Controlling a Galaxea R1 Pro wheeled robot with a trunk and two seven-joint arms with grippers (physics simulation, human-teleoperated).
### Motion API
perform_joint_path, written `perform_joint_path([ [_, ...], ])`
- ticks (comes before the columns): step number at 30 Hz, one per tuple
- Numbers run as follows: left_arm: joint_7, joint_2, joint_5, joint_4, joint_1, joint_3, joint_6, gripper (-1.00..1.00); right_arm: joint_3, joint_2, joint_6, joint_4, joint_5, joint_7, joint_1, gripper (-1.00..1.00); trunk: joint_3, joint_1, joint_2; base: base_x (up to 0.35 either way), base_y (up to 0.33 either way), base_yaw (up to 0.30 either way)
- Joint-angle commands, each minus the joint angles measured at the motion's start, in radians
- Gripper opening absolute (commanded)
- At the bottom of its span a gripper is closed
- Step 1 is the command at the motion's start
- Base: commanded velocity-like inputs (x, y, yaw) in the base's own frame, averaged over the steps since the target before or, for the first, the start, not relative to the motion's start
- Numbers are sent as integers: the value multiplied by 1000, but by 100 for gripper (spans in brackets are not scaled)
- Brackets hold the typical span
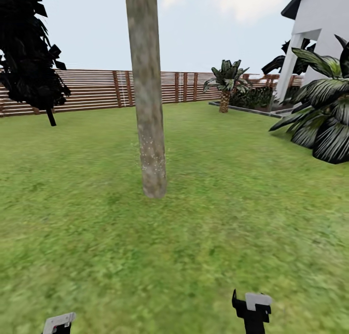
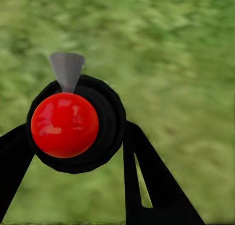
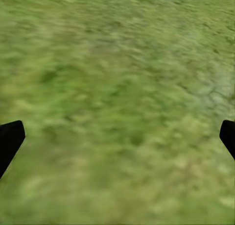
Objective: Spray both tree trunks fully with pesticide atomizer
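Pesticide atomizer [image 2: 73, 124] is sitting pinched in the left gripper [image 2: 73, 151], nozzle facing the speckled tree trunk [image 1: 148, 106] for spraying, while the right gripper [image 3: 117, 137] is hanging spread.

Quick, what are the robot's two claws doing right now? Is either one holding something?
Left gripper: closed around the pesticide atomizer, red top facing the camera.
Right gripper: open and empty, only grass between its fingertips.

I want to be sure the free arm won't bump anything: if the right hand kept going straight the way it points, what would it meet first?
Likely just the grass lawn: between the right hand's open fingers, nothing else lies ahead, though depth is unclear.
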Motion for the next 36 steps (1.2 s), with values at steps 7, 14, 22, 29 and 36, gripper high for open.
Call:
perform_joint_path([
  [7,-3,0,-10,3,-1,9,-3,-100,-8,0,-2,1,11,-6,0,100,-1,0,0,0,0,281],
  [14,-5,0,-10,3,-1,9,-3,-100,-8,0,-3,1,11,-6,0,100,-1,0,0,0,0,281],
  [22,-5,-10,-12,4,-1,9,-3,-100,-8,0,-4,1,11,-6,6,100,-1,0,0,0,0,281],
  [29,-5,-12,-14,4,-1,9,-3,-100,-8,0,-4,1,11,-6,7,100,-1,0,0,0,0,281],
  [36,-5,-12,-11,4,-1,9,-3,-100,-8,0,-4,1,11,-6,7,100,-1,0,0,0,0,281],
])
